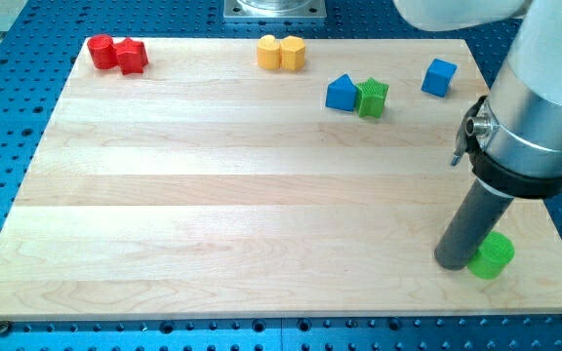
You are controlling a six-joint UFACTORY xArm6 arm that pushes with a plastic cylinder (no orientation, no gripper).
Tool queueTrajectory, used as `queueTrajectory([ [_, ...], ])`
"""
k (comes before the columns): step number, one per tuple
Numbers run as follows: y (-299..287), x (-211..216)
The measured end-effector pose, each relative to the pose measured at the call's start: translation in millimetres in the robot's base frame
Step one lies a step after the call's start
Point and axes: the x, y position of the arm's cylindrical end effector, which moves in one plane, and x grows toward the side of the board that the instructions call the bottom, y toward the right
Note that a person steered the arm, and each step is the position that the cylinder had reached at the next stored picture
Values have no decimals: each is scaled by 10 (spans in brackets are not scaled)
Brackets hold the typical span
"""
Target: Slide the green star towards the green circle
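The green star (pixel 372 97) lies near the view's top right, touching a blue triangle (pixel 341 94) on its left. The green circle (pixel 493 255) lies near the view's bottom right corner of the wooden board (pixel 213 195). My tip (pixel 454 261) rests on the board just left of the green circle, touching or nearly touching it. The tip is far below the green star.
A blue cube (pixel 439 77) lies at the view's top right. Two yellow blocks (pixel 281 53) sit together at the top middle. A red circle (pixel 101 52) and a red star (pixel 131 57) sit together at the top left. The arm's wide body (pixel 540 107) overhangs the right edge.
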Motion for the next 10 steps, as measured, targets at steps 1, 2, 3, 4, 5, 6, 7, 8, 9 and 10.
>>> queueTrajectory([
  [1,-811,-558],
  [2,-1227,-1350],
  [3,-1194,-2085],
  [4,-742,-2407],
  [5,-529,-2594],
  [6,-247,-2672],
  [7,118,-2477],
  [8,244,-1625],
  [9,-57,-1152],
  [10,-135,-885],
])
